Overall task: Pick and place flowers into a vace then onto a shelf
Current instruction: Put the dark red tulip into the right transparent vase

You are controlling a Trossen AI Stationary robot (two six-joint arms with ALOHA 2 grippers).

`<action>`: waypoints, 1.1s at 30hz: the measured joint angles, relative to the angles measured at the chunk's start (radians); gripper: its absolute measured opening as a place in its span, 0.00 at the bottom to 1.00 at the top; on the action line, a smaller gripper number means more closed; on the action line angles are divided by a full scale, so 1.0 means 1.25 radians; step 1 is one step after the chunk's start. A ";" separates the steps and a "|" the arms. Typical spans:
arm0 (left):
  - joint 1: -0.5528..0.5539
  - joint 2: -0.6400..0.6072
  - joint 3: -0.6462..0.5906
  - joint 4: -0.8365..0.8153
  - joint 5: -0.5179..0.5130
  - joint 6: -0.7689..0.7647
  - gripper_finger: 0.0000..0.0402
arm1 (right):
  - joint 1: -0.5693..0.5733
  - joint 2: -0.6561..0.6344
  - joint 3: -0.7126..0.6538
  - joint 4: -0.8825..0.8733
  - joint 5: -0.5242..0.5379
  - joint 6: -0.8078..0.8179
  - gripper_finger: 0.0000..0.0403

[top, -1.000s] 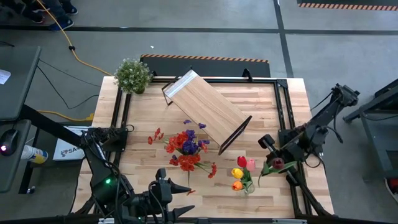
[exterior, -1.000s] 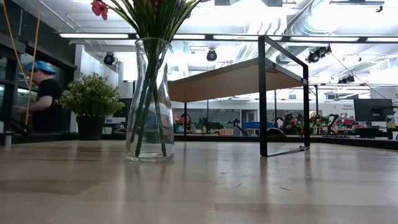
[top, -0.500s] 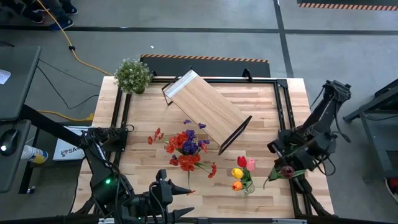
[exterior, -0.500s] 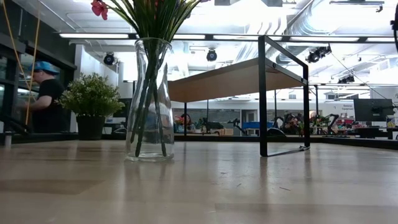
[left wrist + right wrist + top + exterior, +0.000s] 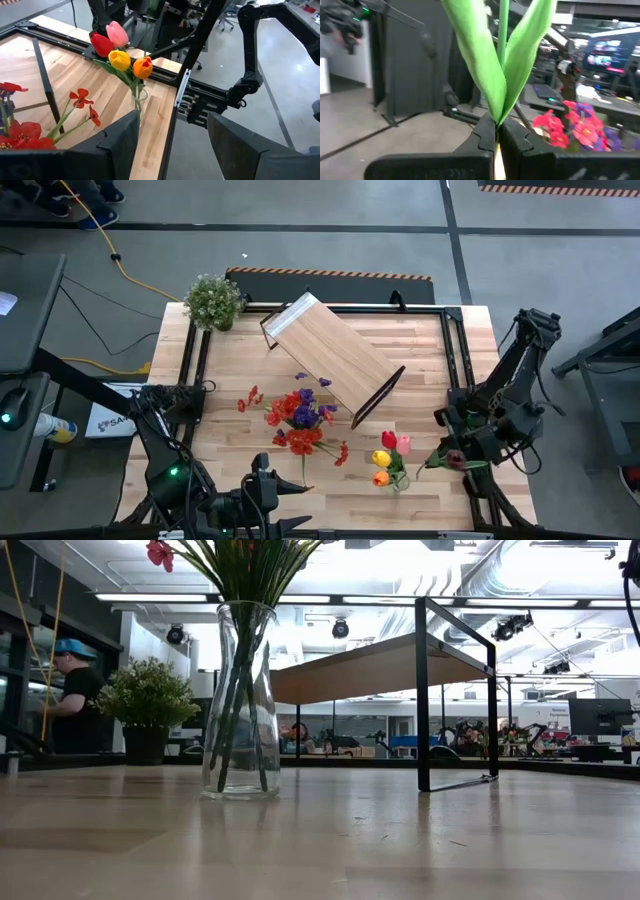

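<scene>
At the table's right edge, right gripper (image 5: 455,452) pinched on a maroon tulip (image 5: 456,459); left gripper (image 5: 290,490) idle, half-spread, empty. Next, probably: carrying stem toward small vase (image 5: 398,482) of tulips

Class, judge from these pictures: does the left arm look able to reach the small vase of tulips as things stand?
Probably yes. The left gripper is open and empty, and the tulips stand ahead of it with bare table between them; only the red sprays lie to one side.
</scene>
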 joint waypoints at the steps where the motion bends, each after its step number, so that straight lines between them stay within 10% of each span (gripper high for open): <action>1: 0.000 0.000 0.000 0.000 0.002 0.000 0.66 | 0.000 0.005 0.000 0.002 0.015 0.000 0.00; 33: -0.033 0.000 0.000 -0.001 0.017 0.004 0.66 | 0.245 0.022 0.000 -0.012 0.511 0.040 0.00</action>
